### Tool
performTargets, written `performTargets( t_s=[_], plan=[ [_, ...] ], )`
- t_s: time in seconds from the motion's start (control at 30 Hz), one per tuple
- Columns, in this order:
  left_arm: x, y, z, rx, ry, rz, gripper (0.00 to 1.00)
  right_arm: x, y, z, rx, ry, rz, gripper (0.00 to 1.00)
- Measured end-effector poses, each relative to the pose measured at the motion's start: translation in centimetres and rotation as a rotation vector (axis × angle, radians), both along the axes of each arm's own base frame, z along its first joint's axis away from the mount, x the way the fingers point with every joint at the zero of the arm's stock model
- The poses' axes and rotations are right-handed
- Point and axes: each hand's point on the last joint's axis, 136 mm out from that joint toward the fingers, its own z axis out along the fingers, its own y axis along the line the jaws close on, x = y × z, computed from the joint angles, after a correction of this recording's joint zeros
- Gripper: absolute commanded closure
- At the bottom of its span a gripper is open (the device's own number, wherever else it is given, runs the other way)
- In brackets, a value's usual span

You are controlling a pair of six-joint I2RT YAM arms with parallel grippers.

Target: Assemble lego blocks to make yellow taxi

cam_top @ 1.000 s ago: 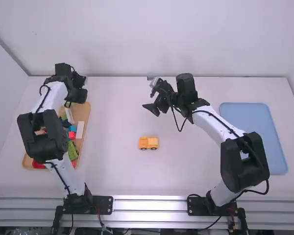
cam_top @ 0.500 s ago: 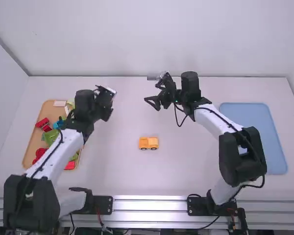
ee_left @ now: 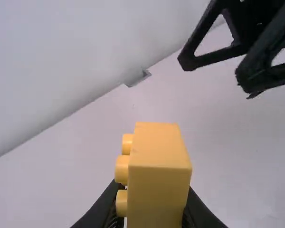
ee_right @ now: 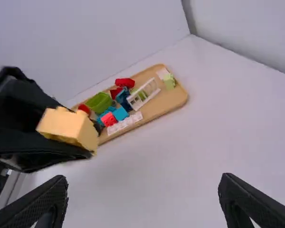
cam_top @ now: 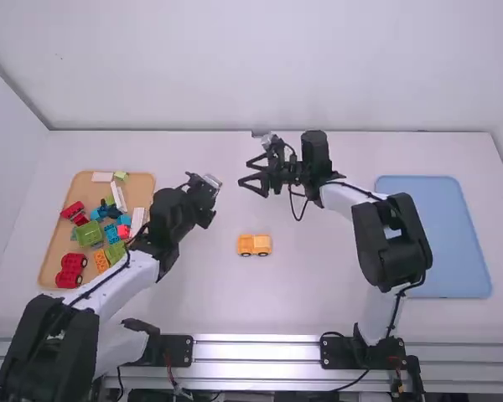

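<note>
High view: the black two-finger left gripper (cam_top: 208, 186) is above the table (cam_top: 318, 285), between the tan tray and the black two-finger right gripper (cam_top: 244, 172), which is near it.
Left gripper: clamped on a yellow plastic block (ee_left: 159, 175); in the left wrist view the block sits between the fingertips, its round studs facing sideways.
Right gripper: fingers spread wide apart with nothing between them, as the right wrist view shows; the left gripper and its block are beyond them, off to one side.
Yellow-orange toy vehicle: a small plastic piece with dark wheels (cam_top: 254, 244), standing upright on the table between the two arms, touching neither gripper and nearer the arm bases than both.
Tan tray: a shallow tray with rounded corners (cam_top: 142, 188) on the left side of the table, holding loose plastic blocks.
Blocks in the tray: a large green block (cam_top: 89, 234), a red wheeled piece (cam_top: 71, 266), an orange block (cam_top: 101, 260) just beside it, small teal blocks (cam_top: 123, 219), a white barred piece (ee_right: 143, 94) and a flat white studded brick (ee_right: 125, 122).
Blue tray: a flat, light-blue rectangle (cam_top: 433, 234) on the right side, beyond the right arm.
</note>
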Motion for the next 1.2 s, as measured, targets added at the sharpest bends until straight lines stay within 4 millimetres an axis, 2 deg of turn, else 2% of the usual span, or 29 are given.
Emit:
performTargets(
  t_s=[0.1,0.27,0.3,0.37,0.43,0.53,0.63,0.7,0.9,1.03,1.1,1.17,1.2],
  plan=[
    [0.3,-0.3,0.1,-0.043,-0.001,-0.001,0.77,-0.1,-0.4,0.7,0.016,-0.013,0.015,0.15],
    [0.5,-0.8,-1.0,-0.079,0.043,-0.006,0.78,0.2,-2.2,1.7,0.016,-0.104,-0.043,0.14],
    [0.6,-1.0,-1.3,-0.087,0.049,-0.015,0.79,-0.2,-2.3,2.0,0.02,-0.141,-0.072,0.1],
    [0.8,-1.4,-1.6,-0.097,0.055,-0.031,0.8,-0.8,-2.1,2.4,0.036,-0.192,-0.097,0.05],
    [1.1,-2.0,-1.7,-0.109,0.053,-0.046,0.8,-1.4,-1.9,2.9,0.064,-0.219,-0.126,0.05],
    [1.5,-3.4,-1.3,-0.138,0.038,-0.075,0.81,-2.1,-1.8,2.0,0.075,-0.161,-0.154,0.07],
    [1.5,-5.6,-0.9,-0.178,0.021,-0.117,0.83,-2.2,-2.2,0.9,0.066,-0.09,-0.187,0.13],
    [1.4,-6.3,-0.9,-0.194,0.022,-0.119,0.83,-2.1,-2.2,0.9,0.068,-0.078,-0.196,0.14],
    [0.7,-9.2,-1.1,-0.229,0.017,-0.14,0.85,-2.1,-1.8,0.8,0.068,-0.059,-0.209,0.24],
    [0.3,-10.2,-0.6,-0.237,-0.002,-0.121,0.83,-2.2,-1.6,0.8,0.068,-0.053,-0.207,0.34],
    [0.3,-10.3,-0.6,-0.239,-0.004,-0.108,0.83,-2.2,-1.5,0.8,0.07,-0.054,-0.203,0.38],
    [0.4,-10.2,-0.5,-0.243,-0.008,-0.093,0.83,-2.4,-1.5,1.0,0.075,-0.054,-0.194,0.48],
    [0.4,-10.2,-0.5,-0.243,-0.008,-0.093,0.83,-2.4,-1.5,1.0,0.075,-0.054,-0.194,0.48]
  ],
)
